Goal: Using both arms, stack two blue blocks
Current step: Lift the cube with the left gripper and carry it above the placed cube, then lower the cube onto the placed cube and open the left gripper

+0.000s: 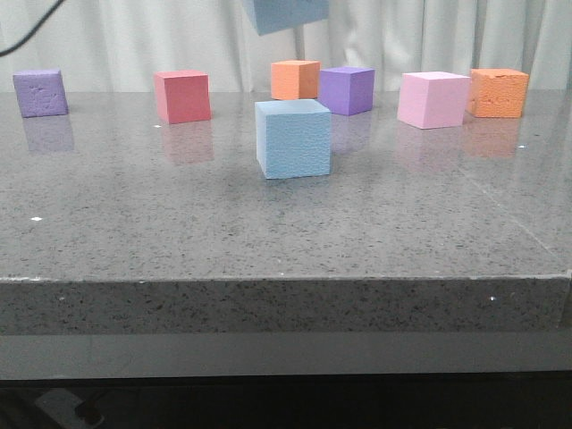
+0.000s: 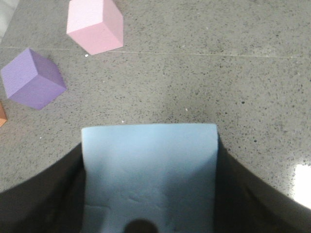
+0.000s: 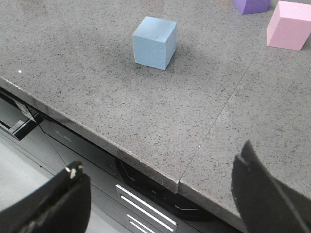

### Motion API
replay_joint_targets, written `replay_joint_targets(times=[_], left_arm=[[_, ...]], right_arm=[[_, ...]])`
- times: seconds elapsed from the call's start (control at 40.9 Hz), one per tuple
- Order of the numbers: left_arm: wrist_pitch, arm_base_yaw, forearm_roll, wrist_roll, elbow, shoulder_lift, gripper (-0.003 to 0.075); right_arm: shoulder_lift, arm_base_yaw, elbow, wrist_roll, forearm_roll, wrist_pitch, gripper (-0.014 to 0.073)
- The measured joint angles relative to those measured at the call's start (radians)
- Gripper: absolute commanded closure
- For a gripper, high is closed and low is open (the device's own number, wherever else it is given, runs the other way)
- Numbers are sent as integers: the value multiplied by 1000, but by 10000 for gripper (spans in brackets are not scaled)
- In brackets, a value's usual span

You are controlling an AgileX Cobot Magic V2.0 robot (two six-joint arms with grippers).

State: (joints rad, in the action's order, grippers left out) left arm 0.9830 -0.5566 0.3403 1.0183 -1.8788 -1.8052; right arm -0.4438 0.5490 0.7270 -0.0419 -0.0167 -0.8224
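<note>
Between the fingers of the left tool (image 2: 148, 194) sits one blue block (image 2: 148, 174), clamped on both sides and carried high above the worktop (image 1: 268, 232). The other blue block (image 1: 293, 138) rests almost directly below it. Lower the held block squarely onto this one, edges aligned, before letting go. The right tool (image 3: 160, 194) hangs wide apart and empty, short of the resting block.

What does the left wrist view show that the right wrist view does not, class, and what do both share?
Only the left wrist view shows the held blue block clamped between the left gripper's jaws. Only the right wrist view shows the resting blue block, the table's front edge and the open right gripper. Both show the pink cube and a purple cube.
</note>
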Motion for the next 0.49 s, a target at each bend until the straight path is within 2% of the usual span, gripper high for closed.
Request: replay_joint_targets(times=[0.489], left_arm=[[13,0,-2,19,-2,-124,408]], right_arm=[[0,0,0,0,0,0,-7]])
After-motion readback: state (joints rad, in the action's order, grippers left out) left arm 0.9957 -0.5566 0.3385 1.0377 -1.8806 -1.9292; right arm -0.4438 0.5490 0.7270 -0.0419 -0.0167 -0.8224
